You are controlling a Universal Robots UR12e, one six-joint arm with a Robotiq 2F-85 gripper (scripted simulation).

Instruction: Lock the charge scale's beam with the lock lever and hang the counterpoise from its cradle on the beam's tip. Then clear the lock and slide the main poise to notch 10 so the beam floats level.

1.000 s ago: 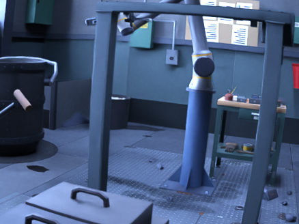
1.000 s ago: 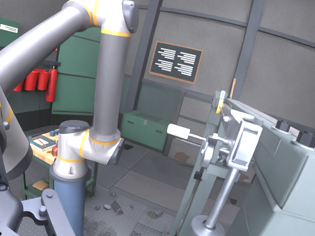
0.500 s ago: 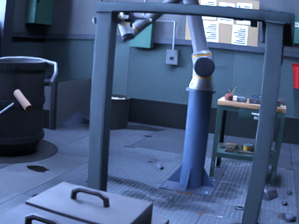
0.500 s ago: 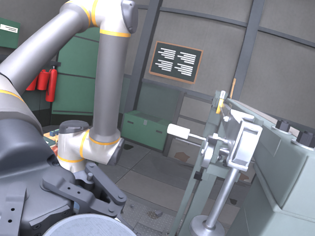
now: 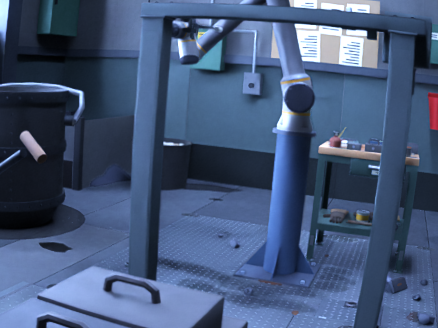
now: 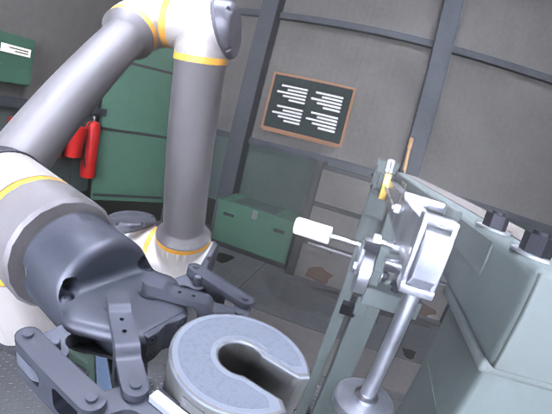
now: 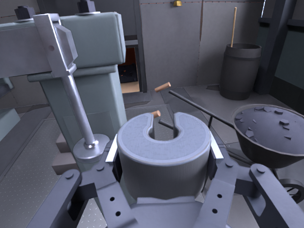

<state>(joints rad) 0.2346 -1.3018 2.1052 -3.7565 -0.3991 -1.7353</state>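
My gripper [image 7: 163, 159] carries the counterpoise [image 7: 164, 149], a grey slotted round weight, in mid-air beside the scale. The slot faces away from my wrist. To the left hangs the steel hanger rod with its foot disc [image 7: 90, 147], under a bracket [image 6: 423, 249] on the pale green scale body. The lock lever with its white handle [image 6: 313, 231] sticks out sideways near the bracket. A small yellow pointer [image 6: 384, 182] stands above it. The main poise is hidden. My gripper is closed on the counterpoise [image 6: 236, 365].
The scale's green column [image 7: 98, 73] stands close on the left. A dark pan of scrap pieces [image 7: 270, 132] sits to the right with a long rod handle [image 7: 196, 108]. A barrel [image 7: 239, 70] stands farther back. A steel frame [image 5: 150, 145] spans the floor.
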